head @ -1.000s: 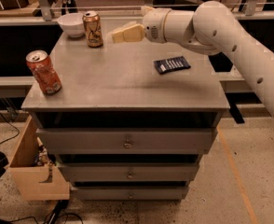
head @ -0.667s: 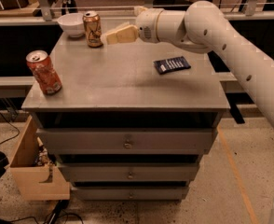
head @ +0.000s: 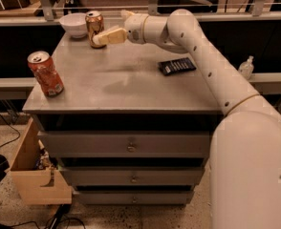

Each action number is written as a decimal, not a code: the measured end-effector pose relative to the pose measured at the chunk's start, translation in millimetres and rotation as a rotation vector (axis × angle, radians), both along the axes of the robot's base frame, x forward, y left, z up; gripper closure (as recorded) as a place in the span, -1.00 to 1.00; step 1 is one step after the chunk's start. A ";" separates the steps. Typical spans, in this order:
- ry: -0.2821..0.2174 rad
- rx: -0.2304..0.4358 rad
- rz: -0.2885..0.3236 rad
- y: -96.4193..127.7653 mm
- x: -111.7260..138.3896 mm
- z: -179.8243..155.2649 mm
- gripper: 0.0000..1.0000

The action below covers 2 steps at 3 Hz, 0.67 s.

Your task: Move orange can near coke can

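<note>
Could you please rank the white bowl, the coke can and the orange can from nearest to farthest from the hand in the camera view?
The hand is over the back left of the cabinet top.
1. orange can, right at the hand.
2. white bowl, back-left corner.
3. coke can, front-left edge.

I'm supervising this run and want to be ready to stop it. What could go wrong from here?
1. The tool is at the lower side of the orange can; a poor contact could tip the can or shove it into the white bowl beside it.
2. The coke can stands near the front-left edge of the table; setting the orange can down carelessly might nudge it off.
</note>
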State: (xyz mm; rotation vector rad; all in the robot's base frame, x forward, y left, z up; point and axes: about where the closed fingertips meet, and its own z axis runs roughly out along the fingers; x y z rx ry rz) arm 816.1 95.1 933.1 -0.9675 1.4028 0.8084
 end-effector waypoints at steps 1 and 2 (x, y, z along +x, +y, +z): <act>0.010 0.041 -0.006 0.3 29.8 -14.0 -1.00; 0.026 0.063 -0.026 3.2 52.1 -24.4 -1.00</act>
